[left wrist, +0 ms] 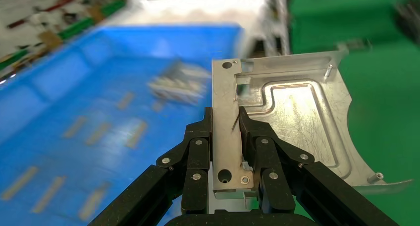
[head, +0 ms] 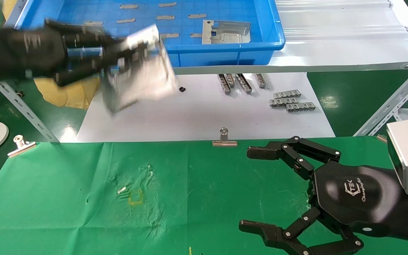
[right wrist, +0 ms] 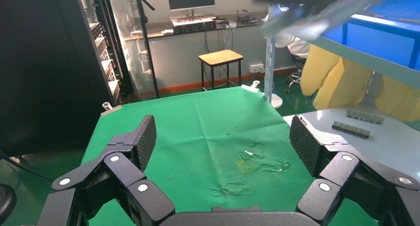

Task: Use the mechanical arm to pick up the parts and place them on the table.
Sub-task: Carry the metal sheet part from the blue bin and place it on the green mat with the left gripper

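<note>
My left gripper (head: 129,58) is shut on a silvery stamped metal part (head: 143,74) and holds it in the air over the front edge of the blue tray, at the left. In the left wrist view the gripper (left wrist: 225,119) pinches the part's (left wrist: 297,117) bent tabbed edge. A second part (head: 225,32) lies flat in the blue tray (head: 276,35). My right gripper (head: 248,189) is open and empty, high over the green-clothed table (head: 83,198) at the right. In the right wrist view it (right wrist: 223,141) faces the bare cloth (right wrist: 208,117).
Small grey slotted strips (head: 290,100) and more strips (head: 241,81) lie on the white board (head: 190,117). Flat grey bits (head: 165,17) dot the tray floor. Binder clips (head: 224,139) hold the cloth's far edge. A slanted metal rack leg (head: 391,102) stands at the right.
</note>
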Motion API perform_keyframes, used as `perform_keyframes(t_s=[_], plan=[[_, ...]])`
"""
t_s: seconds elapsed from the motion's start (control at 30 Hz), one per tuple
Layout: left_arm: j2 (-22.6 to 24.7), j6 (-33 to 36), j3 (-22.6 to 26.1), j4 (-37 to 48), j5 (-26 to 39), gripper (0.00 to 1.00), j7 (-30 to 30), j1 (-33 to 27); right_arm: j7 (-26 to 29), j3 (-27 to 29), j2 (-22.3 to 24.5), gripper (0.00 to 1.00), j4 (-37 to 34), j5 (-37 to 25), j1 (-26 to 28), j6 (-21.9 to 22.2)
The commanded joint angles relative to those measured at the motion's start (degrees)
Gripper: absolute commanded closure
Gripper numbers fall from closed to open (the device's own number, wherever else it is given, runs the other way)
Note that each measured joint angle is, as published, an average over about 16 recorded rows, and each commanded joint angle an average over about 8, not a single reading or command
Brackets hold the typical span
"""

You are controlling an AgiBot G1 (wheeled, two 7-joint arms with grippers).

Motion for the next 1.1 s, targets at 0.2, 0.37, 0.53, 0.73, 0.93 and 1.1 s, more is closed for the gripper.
perform_keyframes(t_s=[0.2,0.37,0.53,0.73,0.93,1.1], plan=[[-7.22,-0.35,7.49,-12.93,-5.52,1.00,1.85,8.46,0.00,0.00,0.00,0.00,0.00,0.00,0.00,0.00],[-5.76,-1.68,12.49,-9.64,-2.64,1.00,7.20,10.30,0.00,0.00,0.00,0.00,0.00,0.00,0.00,0.00],[-1.70,-4.42,16.00,-3.25,2.44,1.00,13.84,11.02,0.00,-0.01,0.00,0.00,0.00,0.00,0.00,0.00],[1.97,-5.73,17.55,3.97,5.05,0.98,19.80,11.54,0.00,-0.01,0.00,0.00,0.00,0.00,0.00,0.00],[4.82,-6.79,17.97,8.87,5.79,0.27,24.82,11.63,0.00,-0.01,0.00,0.00,0.00,0.01,0.00,0.00],[6.65,-8.59,17.89,11.88,5.89,0.00,28.31,11.42,0.00,-0.01,0.00,0.00,0.00,0.01,0.00,0.00]])
